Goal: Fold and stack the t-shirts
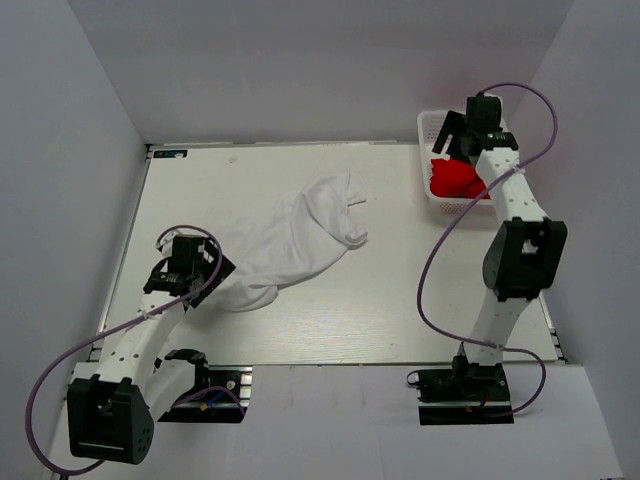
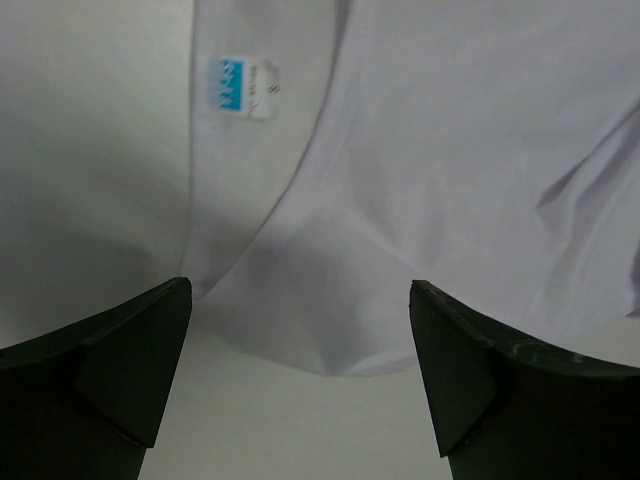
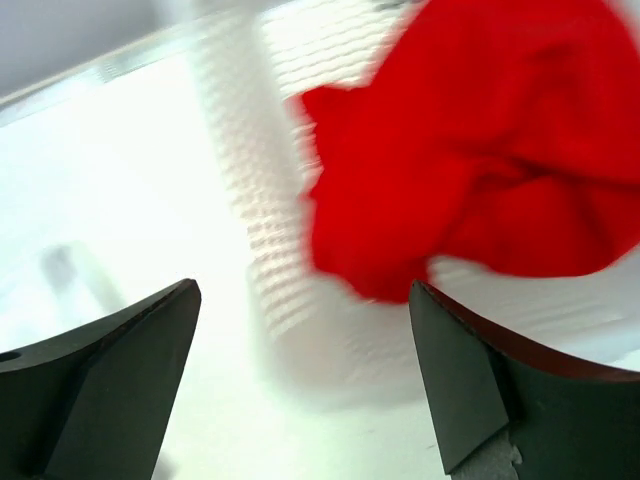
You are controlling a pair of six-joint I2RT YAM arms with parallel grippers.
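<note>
At the far right of the table point(image 1: 400, 300), the right arm hid part of the red shirt point(image 1: 455, 180), which lay bunched in the basket point(image 1: 432, 125). The right wrist view was blurred, so the shirt's folds were hard to read. The right gripper point(image 3: 305, 290) hung above it, jaws wide, seemingly holding nothing. The white shirt point(image 1: 290, 240) lay crumpled and unfolded left of centre, a blue label point(image 2: 240, 88) showing. The left gripper point(image 2: 300, 290) sat at its near edge, jaws wide and empty.
</note>
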